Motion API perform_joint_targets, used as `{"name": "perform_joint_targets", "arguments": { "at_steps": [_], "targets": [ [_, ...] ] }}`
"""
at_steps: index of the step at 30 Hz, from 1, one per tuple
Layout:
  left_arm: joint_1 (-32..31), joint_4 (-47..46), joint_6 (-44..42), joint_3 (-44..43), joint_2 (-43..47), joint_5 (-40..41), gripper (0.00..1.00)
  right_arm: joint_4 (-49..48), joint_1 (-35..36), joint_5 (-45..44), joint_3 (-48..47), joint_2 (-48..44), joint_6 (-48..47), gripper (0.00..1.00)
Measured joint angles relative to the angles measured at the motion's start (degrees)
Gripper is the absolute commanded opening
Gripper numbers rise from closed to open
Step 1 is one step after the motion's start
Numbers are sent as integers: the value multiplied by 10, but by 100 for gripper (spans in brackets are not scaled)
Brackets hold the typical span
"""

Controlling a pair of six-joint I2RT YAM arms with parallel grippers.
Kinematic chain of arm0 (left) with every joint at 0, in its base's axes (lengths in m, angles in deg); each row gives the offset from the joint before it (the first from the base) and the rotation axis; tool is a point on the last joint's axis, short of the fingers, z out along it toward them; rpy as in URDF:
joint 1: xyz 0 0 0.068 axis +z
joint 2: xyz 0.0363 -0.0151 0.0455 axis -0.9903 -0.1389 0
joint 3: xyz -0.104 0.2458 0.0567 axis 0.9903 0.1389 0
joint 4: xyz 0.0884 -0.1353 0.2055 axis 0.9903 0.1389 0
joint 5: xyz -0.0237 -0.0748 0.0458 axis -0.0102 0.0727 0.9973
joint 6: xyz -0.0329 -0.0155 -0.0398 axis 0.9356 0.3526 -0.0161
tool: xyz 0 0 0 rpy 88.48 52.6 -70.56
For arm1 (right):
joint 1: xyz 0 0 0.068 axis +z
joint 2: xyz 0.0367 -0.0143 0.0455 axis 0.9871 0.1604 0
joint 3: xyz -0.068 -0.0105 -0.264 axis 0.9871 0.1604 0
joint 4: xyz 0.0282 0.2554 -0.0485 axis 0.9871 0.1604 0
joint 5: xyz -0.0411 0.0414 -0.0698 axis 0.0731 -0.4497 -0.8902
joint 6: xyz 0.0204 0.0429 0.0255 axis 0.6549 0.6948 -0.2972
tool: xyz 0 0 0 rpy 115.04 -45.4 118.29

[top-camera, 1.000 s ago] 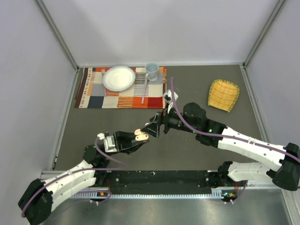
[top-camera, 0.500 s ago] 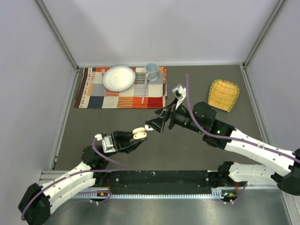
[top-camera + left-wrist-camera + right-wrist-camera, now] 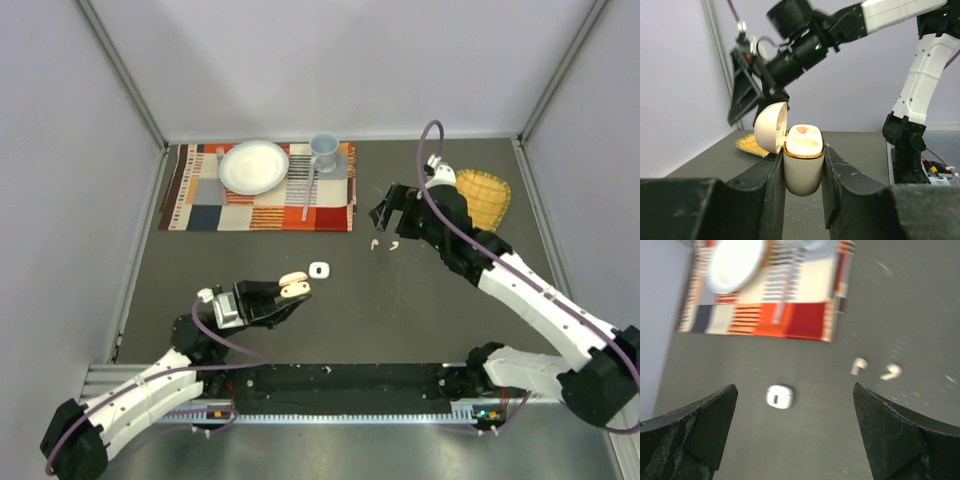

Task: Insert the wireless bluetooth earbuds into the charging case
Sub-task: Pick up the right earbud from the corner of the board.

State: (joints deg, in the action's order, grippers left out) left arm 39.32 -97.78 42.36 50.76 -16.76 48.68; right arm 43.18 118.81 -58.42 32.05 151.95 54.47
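My left gripper (image 3: 296,288) is shut on a cream charging case (image 3: 802,160) with a gold rim, held upright above the table with its lid (image 3: 771,127) swung open. Two white earbuds (image 3: 376,244) (image 3: 393,245) lie side by side on the dark table; in the right wrist view they show blurred (image 3: 858,365) (image 3: 890,372). A second, white closed case (image 3: 320,269) (image 3: 780,396) lies on the table between the two grippers. My right gripper (image 3: 385,212) hangs open and empty just behind the earbuds, its jaws wide apart (image 3: 795,435).
A striped placemat (image 3: 210,212) at the back left carries a white plate (image 3: 253,166), a blue mug (image 3: 324,148) and a knife (image 3: 309,190). A yellow cloth (image 3: 478,200) lies at the back right, behind the right arm.
My right gripper has pulled away from the held case, swung back and to the right above the two earbuds, and opened wider. The white case on the table is now uncovered. My left gripper keeps its grip.
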Motion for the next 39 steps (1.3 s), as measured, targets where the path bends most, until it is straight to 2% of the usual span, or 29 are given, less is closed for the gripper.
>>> {"name": "perform_joint_targets", "arguments": {
  "at_steps": [3,6,10,13,15,17,31,39],
  "targets": [
    [0,11,0,0,22,3,0,45,-54,-5,0,38,22,94],
    [0,29,-2,0,40,9,0,80,-87,-14,0,84,34,85],
    [0,47,-3,0,59,17,0,113,-101,-15,-5,154,43,62],
    [0,59,-5,0,67,25,0,138,-107,-19,-19,214,69,68],
    [0,64,-6,0,70,27,0,151,-109,-20,-29,245,87,68],
    [0,70,-7,0,71,28,0,161,-109,-23,-40,265,101,64],
    [0,95,-16,0,82,43,0,181,-131,-40,-100,328,236,61],
    [0,98,-17,0,84,47,0,193,-133,-41,-128,375,265,54]
  ]
}}
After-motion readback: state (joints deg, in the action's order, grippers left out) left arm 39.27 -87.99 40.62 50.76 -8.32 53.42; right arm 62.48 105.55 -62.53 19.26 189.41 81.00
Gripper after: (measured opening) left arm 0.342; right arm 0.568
